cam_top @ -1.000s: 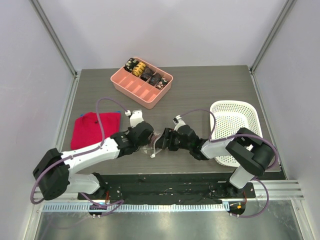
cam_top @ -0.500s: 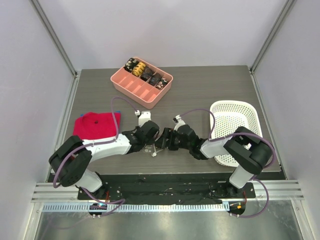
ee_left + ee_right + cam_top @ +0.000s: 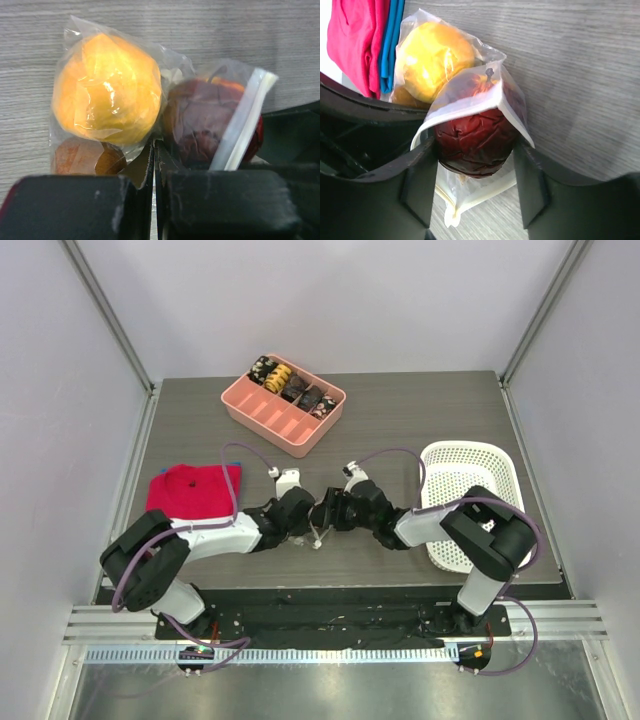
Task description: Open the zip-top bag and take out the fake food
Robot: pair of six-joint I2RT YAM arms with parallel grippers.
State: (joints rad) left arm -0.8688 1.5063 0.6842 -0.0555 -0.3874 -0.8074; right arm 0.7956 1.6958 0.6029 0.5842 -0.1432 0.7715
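Note:
The clear zip-top bag [image 3: 172,70] lies on the grey table between both grippers [image 3: 315,537]. Its white zip strip [image 3: 470,107] is parted. An orange fake food piece [image 3: 107,87] sits inside the bag, with a brownish piece [image 3: 85,157] under it. The dark red-purple piece [image 3: 472,140] pokes out of the bag's mouth. My right gripper [image 3: 474,152] is closing on it, one finger on each side. My left gripper [image 3: 154,150] is shut and pinches the bag's plastic between the orange and dark red pieces. In the top view the left gripper [image 3: 302,519] and the right gripper [image 3: 329,514] almost touch.
A red folded cloth [image 3: 190,490] on a blue one lies to the left and also shows in the right wrist view [image 3: 355,40]. A pink divided tray [image 3: 270,415] with dark and yellow-striped pieces stands at the back. A white basket [image 3: 500,475] stands at the right.
The left arm moved slightly to the right and its gripper came down at the bag. The right gripper and the bag's mouth shifted slightly away from the near edge.

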